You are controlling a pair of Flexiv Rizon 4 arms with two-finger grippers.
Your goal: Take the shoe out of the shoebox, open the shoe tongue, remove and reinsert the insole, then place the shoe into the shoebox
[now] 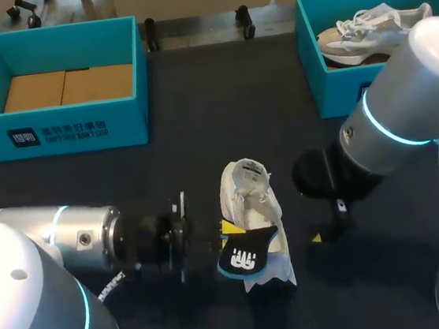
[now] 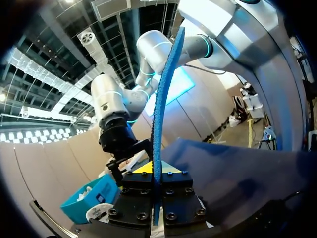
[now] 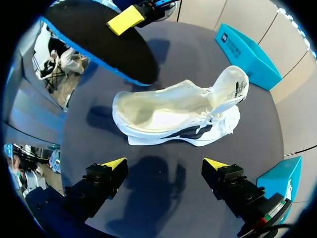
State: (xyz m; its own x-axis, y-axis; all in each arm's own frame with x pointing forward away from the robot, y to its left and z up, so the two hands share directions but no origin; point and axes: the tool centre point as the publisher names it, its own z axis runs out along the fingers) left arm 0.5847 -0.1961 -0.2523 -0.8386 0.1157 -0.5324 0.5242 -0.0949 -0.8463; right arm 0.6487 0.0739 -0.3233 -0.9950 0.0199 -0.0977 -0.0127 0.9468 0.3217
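The white shoe sits out on the dark table, near its middle and between the two arms, well apart from both teal boxes. In the right wrist view the shoe shows its pale inside, with the tongue folded up and forward away from the opening. The insole, black with a blue edge, is out of the shoe. The left gripper pinches it by one side and holds it over the near end of the shoe. In the left wrist view the insole stands edge-on, clamped between the two fingers of that gripper. The right gripper hangs just beside the shoe with its yellow-tipped fingers spread wide and nothing between them; the shoe lies ahead of it and the held insole beyond that. In the head view this gripper is on the shoe's right side. At the far left of the table the left box holds only flat cardboard. At the far right the right box holds a second shoe, pale with white laces.
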